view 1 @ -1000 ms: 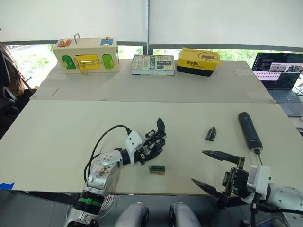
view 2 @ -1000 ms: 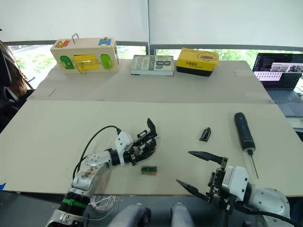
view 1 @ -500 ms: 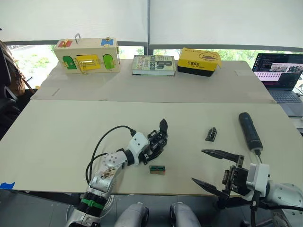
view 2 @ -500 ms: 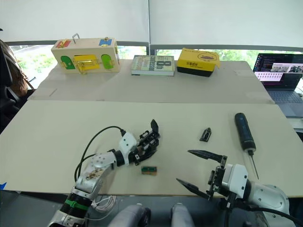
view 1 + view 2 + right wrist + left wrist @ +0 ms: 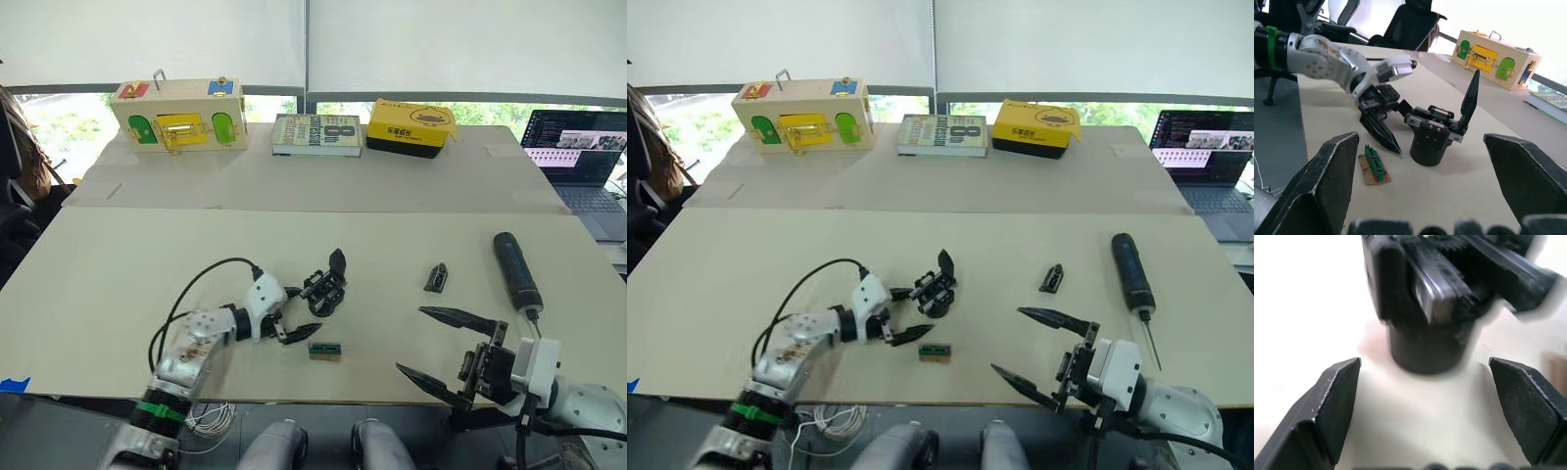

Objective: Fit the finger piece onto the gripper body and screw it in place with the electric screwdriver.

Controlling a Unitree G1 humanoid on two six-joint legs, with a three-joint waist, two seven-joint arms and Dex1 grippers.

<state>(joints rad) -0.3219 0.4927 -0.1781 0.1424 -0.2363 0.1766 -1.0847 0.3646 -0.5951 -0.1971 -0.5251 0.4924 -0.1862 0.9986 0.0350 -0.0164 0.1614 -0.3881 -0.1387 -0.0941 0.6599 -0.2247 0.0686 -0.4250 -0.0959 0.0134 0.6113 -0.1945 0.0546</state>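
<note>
Pulled back from the small chunky black gripper body point(image 5: 324, 290), the left gripper point(image 5: 294, 318) now sits just beside it at centre frame, fingers spread, holding nothing. Body stands upright on the pale wooden table point(image 5: 118, 264). Small green-topped tan block point(image 5: 324, 350) lies just below it. Right gripper point(image 5: 443, 353), lower right, wide open and empty. Small dark tapered finger piece point(image 5: 436, 277) lies right of centre; thick matte black electric screwdriver point(image 5: 516, 271) further right, untouched.
</note>
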